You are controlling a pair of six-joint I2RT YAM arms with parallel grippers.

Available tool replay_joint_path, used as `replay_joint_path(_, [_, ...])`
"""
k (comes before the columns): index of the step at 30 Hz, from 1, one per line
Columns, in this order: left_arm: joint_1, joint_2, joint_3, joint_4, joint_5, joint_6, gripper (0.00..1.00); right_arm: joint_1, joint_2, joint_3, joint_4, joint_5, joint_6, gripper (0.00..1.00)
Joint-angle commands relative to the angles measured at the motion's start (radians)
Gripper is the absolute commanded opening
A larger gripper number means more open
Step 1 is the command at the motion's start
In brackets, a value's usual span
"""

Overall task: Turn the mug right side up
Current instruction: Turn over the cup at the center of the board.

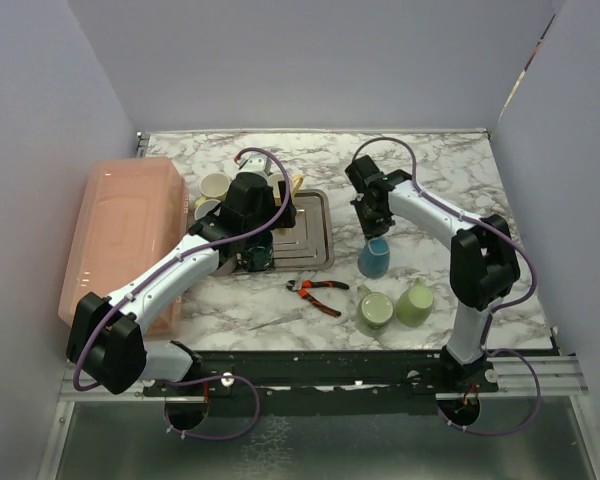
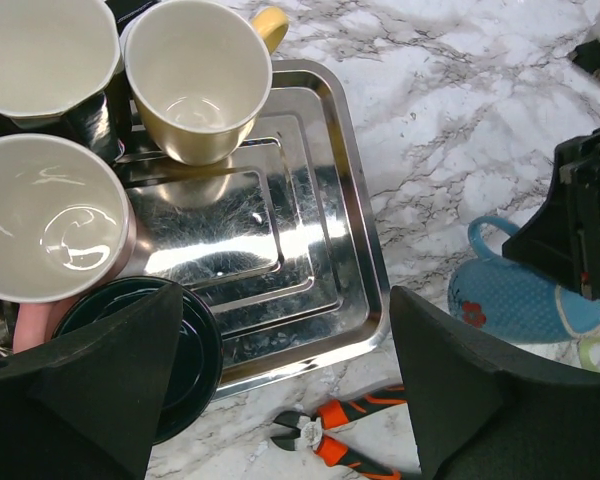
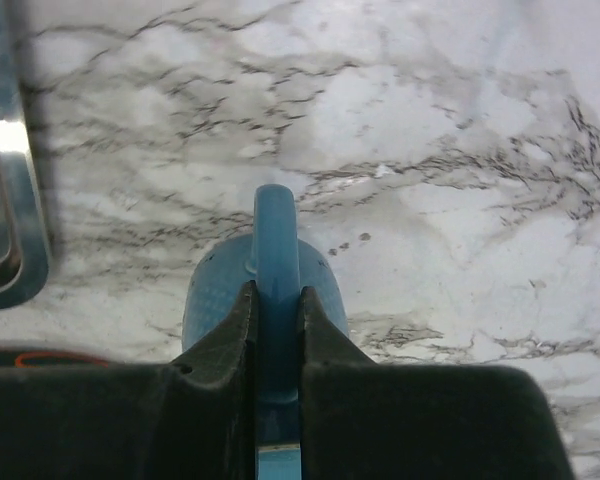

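Nearest me, 2 green mugs [image 1: 376, 309] & orange pliers [image 1: 315, 292] lay on the worktop [image 1: 460, 180]. Just beyond, my right gripper [image 3: 276, 295] was clamped on the handle of the blue mug [image 1: 374, 258], which sat on the worktop right of the tray [image 2: 360, 250]. My left gripper [image 2: 285, 300] hung wide open over the tray.

table top [image 1: 450, 170]: marble-look, white with grey veins, smooth, faint sheen
tray [image 2: 230, 235]: bright metal, polished, finely scratched, mirror glare
blue mug [image 3: 215, 290]: matt, finely dotted body; smoother handle
yellow mug [image 2: 195, 80]: glazed ceramic, glossy white inside
pliers [image 2: 330, 445]: dark dull metal head; orange-and-black plastic grips
tub [image 1: 120, 235]: pink plastic, smooth, soft sheen
right gripper [image 3: 276, 300]: matt black plastic, faintly grainy
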Motion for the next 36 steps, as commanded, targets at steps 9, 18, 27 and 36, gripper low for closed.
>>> replay_joint_path(9, [0.002, 0.038, -0.008, 0.004, 0.076, -0.002, 0.86, -0.161, 0.002, -0.035, 0.026, 0.114, 0.299, 0.44])
replay_joint_path(18, [0.000, 0.084, 0.009, 0.016, 0.182, 0.002, 0.86, -0.195, -0.035, -0.104, 0.065, -0.106, 0.204, 0.41])
replay_joint_path(27, [0.000, 0.081, 0.005, 0.018, 0.164, 0.002, 0.86, -0.195, -0.071, -0.115, 0.009, -0.202, 0.159, 0.40])
replay_joint_path(36, [0.000, 0.092, 0.006, 0.021, 0.162, 0.002, 0.86, -0.195, -0.097, -0.138, -0.012, -0.220, 0.114, 0.01])
